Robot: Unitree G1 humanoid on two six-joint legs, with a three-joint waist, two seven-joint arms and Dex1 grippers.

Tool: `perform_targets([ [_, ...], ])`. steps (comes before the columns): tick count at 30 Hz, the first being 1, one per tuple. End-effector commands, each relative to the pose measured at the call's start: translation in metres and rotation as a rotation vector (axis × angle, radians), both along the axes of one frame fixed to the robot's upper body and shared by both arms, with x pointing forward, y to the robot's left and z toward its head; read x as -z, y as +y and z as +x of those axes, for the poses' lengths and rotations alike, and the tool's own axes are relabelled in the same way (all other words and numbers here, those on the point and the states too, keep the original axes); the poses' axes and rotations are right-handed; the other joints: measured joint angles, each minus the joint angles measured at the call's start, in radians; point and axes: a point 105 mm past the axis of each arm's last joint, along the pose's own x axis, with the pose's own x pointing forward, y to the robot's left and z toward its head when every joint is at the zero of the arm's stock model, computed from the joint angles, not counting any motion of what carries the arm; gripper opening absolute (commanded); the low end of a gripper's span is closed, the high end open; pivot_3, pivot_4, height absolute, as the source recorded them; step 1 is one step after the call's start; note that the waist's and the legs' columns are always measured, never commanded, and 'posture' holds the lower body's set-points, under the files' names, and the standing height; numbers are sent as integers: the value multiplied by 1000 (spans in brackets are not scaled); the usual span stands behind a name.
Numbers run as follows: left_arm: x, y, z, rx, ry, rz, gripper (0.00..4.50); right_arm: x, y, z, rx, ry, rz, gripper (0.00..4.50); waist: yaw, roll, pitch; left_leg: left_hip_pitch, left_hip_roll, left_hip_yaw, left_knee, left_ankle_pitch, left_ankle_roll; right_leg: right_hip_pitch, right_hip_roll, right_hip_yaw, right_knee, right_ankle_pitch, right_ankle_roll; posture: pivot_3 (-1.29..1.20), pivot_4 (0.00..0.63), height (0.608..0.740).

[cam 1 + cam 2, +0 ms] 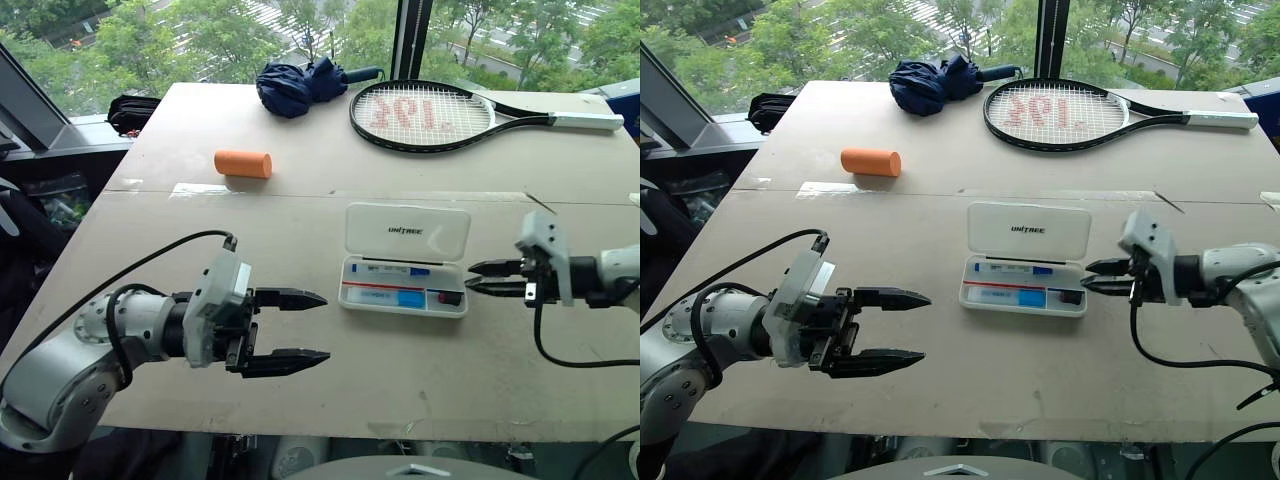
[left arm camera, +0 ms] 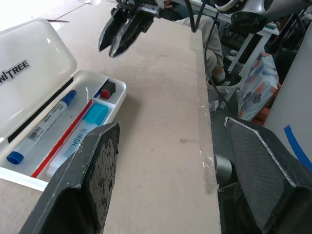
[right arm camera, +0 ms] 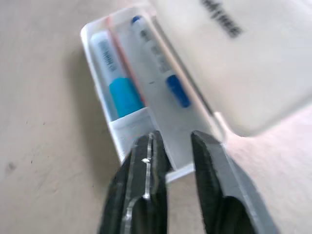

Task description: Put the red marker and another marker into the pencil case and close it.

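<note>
Two markers already lie in the pencil case (image 1: 404, 285), lid up, just ahead of my closing, empty right tool (image 1: 470, 277), left tool (image 1: 322, 327) released nearby; I fear a push from that end skidding it along the worktop (image 1: 300, 215).
</note>
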Motion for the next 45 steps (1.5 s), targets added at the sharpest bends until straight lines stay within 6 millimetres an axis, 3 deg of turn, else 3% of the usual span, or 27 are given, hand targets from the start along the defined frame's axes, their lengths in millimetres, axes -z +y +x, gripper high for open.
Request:
perform_targets([
  [1,-6,2,-1,-11,-24,-16,3473,-25,-27,35,229,-68,37,45,-6,0,0,0,0,0,0,0,0,0,0,0,0,0,0,0,150,732],
  [4,-5,5,-3,-25,-19,-17,3473,-28,-38,77,426,-75,23,45,-24,1,1,2,0,5,0,0,0,-1,1,4,0,0,0,0,150,732],
  [8,-2,10,-5,-37,-12,-2,3473,-23,-23,118,494,-40,20,45,-31,1,0,2,1,3,0,0,0,-1,3,3,1,0,0,0,150,732],
  [11,-4,12,-4,-48,-16,4,3473,-11,1,137,419,31,27,45,-31,1,1,-1,0,2,-2,0,0,-3,3,3,1,0,0,0,150,732],
  [13,-4,13,-5,-53,-14,4,3473,-9,24,136,291,106,72,45,-30,1,1,-2,0,3,-2,0,0,-5,2,3,0,0,0,0,150,732],
  [17,-2,16,-8,-66,-10,11,3473,-22,48,116,29,178,106,45,-28,2,1,-10,0,2,-1,0,0,-11,0,1,1,0,0,0,150,732],
  [20,-1,20,-11,-87,2,14,3473,-43,63,81,-199,220,125,45,-24,5,3,-16,-1,1,1,0,0,-16,-2,0,1,1,1,0,150,732],
  [25,1,21,-13,-95,10,11,3473,-40,75,43,-320,233,58,45,-14,5,3,-15,0,-1,1,0,0,-16,-1,-2,2,1,1,0,150,732],
  [28,3,21,-12,-96,14,11,3473,-13,84,27,-328,240,-18,45,-12,5,3,-14,0,-1,1,0,0,-16,-1,-2,4,1,1,0,150,732],
  [31,5,22,-9,-97,12,15,3473,57,80,22,-242,214,-218,45,-10,3,2,-15,-1,-1,2,0,0,-16,-1,-2,4,1,1,0,150,732],
  [34,5,23,-8,-95,11,21,3473,81,75,14,-223,191,-264,45,-15,1,-5,-13,-1,1,2,0,0,-15,-2,0,5,1,1,0,150,732],
  [36,8,24,-5,-108,8,41,3473,74,76,4,-257,72,-178,45,-13,-6,-9,-4,0,0,1,0,0,-7,0,-1,5,1,0,0,150,732],
  [39,15,26,3,-166,-24,79,3473,31,69,-3,-212,-207,2,45,7,-8,-12,6,-1,-4,-2,0,0,6,-1,-5,-2,-1,0,0,150,732],
  [42,21,32,7,-208,-25,95,3473,20,37,-31,-139,-331,-19,780,16,-4,-9,3,-2,-2,-1,0,0,5,-2,-2,-2,0,0,0,150,732],
  [45,27,40,7,-247,3,102,3473,20,4,-56,-4,-340,-59,2301,16,-4,-9,1,-2,-3,-1,0,0,4,-2,-2,-2,0,1,0,150,732],
])
